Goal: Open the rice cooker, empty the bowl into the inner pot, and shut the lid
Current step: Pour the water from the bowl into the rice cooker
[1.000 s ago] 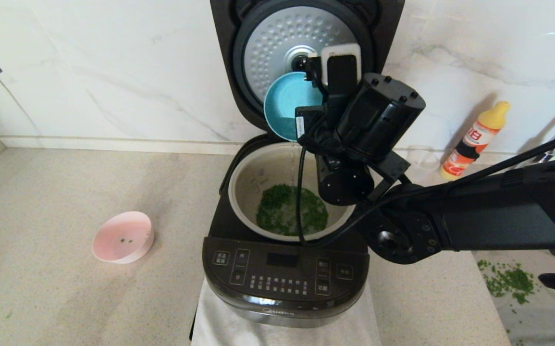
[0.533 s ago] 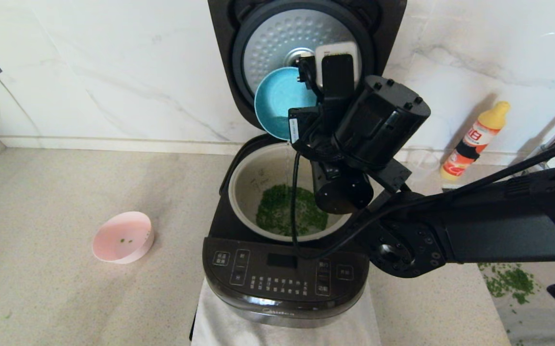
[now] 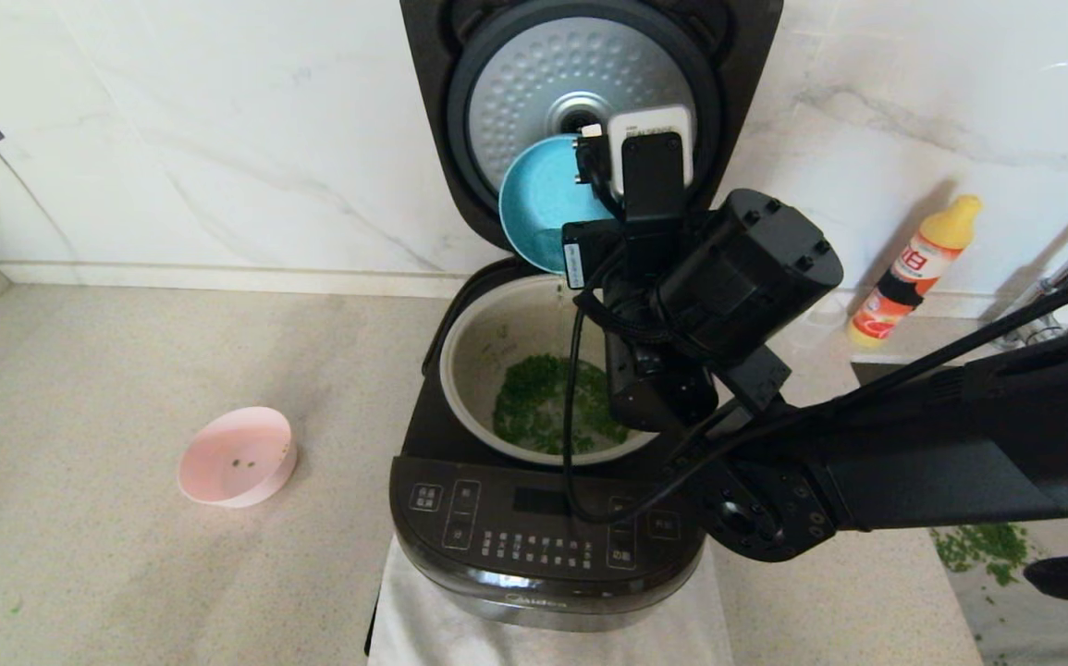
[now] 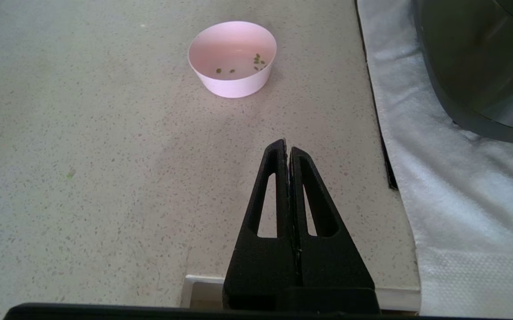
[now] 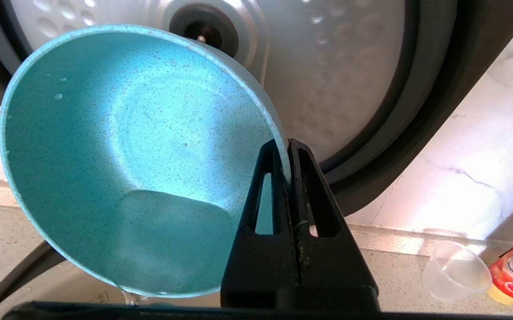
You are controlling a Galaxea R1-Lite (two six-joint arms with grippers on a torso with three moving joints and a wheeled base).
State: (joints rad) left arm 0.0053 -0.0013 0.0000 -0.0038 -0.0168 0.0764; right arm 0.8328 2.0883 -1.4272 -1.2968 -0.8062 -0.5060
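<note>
The black rice cooker (image 3: pixel 547 541) stands open, its lid (image 3: pixel 580 83) upright showing the dimpled silver underside (image 5: pixel 349 66). The pale inner pot (image 3: pixel 483 356) holds chopped green bits and water. My right gripper (image 5: pixel 288 144) is shut on the rim of a blue bowl (image 3: pixel 538 199), which also shows in the right wrist view (image 5: pixel 136 151). It holds the bowl tipped on its side above the pot's back edge, with a little water pooled at the low rim. My left gripper (image 4: pixel 286 149) is shut and empty, low over the counter left of the cooker.
A pink bowl (image 3: pixel 238 456) with a few green bits sits on the counter to the left, seen too in the left wrist view (image 4: pixel 233 58). A white cloth (image 4: pixel 456 186) lies under the cooker. An orange bottle (image 3: pixel 913 268) and clear cup (image 5: pixel 456 271) stand at the right. Green bits (image 3: pixel 982 546) lie spilled at the right.
The right arm has shifted slightly right and down with the blue bowl, still tipped over the pot. The thin stream of water seen earlier still runs.
</note>
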